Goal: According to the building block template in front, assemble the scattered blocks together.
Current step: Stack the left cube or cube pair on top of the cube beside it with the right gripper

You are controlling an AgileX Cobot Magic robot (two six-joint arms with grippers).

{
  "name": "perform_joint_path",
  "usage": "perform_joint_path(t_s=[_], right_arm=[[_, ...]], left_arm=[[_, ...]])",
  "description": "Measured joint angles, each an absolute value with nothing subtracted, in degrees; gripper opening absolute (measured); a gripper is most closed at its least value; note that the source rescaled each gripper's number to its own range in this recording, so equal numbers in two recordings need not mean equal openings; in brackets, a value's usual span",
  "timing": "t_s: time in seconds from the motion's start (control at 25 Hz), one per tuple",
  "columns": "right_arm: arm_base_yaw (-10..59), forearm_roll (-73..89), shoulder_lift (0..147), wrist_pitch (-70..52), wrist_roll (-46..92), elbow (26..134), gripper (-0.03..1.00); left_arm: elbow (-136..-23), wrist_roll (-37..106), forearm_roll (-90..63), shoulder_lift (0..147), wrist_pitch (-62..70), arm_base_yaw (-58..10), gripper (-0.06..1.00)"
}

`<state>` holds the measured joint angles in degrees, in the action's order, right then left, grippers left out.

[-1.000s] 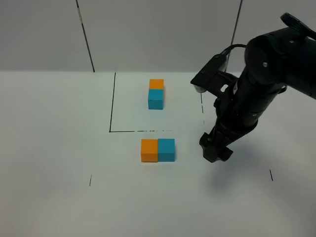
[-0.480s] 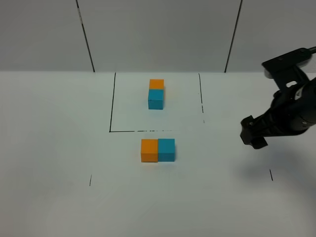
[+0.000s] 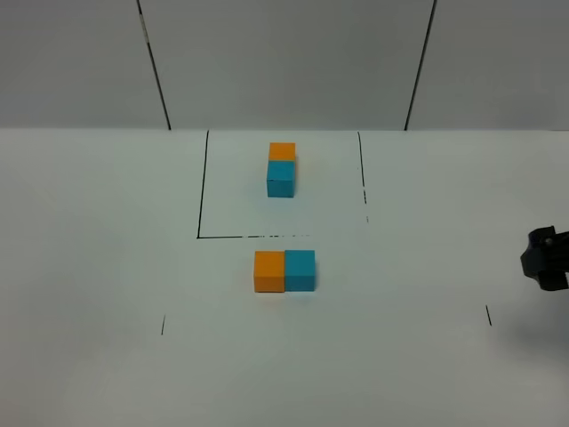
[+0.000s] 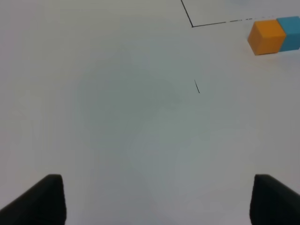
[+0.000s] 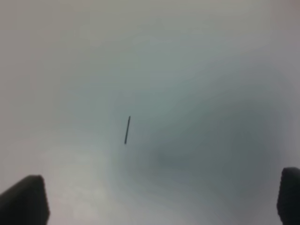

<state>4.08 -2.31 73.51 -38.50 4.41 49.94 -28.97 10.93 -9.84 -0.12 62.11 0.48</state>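
The building block template [image 3: 281,169] lies inside the black outlined square at the back, its orange cube behind its cyan-blue one, face to face. The scattered blocks stand touching in front of the square's near line: the orange block [image 3: 268,270] on the left, the cyan-blue block [image 3: 300,269] on the right. The left wrist view catches the same orange block [image 4: 266,37] and an edge of the blue block [image 4: 290,33], far from my left gripper [image 4: 157,201], which is open and empty. My right gripper [image 5: 159,201] is open and empty over bare table; only its dark tip [image 3: 545,257] shows at the right edge.
A black outlined square [image 3: 201,196] marks the template area on the white table. Short black tick marks [image 3: 163,325] [image 3: 488,314] sit at the front left and front right. A white panelled wall with dark seams stands behind the table.
My right arm has pulled away from beside the blue block to the far right edge of the view. The blocks have not moved.
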Motion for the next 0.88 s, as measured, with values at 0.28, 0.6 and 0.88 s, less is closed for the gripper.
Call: perform_joint_path(t_s=[0.28,0.6,0.88], right_arm=[[3.76,-6.66,66.12,-39.86,-5.88,49.50,0.95],[3.76,-8.19,53.26,-35.75,-9.03,41.13,0.95],[3.76,-8.46,49.29,-33.85,-9.07,39.98,0.93]], left_arm=[[-28.97,10.93,-9.84,-0.12,62.11,0.48,0.68],[-28.97,10.93,-9.84,-0.12,62.11,0.48,0.68],[-28.97,10.93,-9.84,-0.12,62.11,0.48,0.68]])
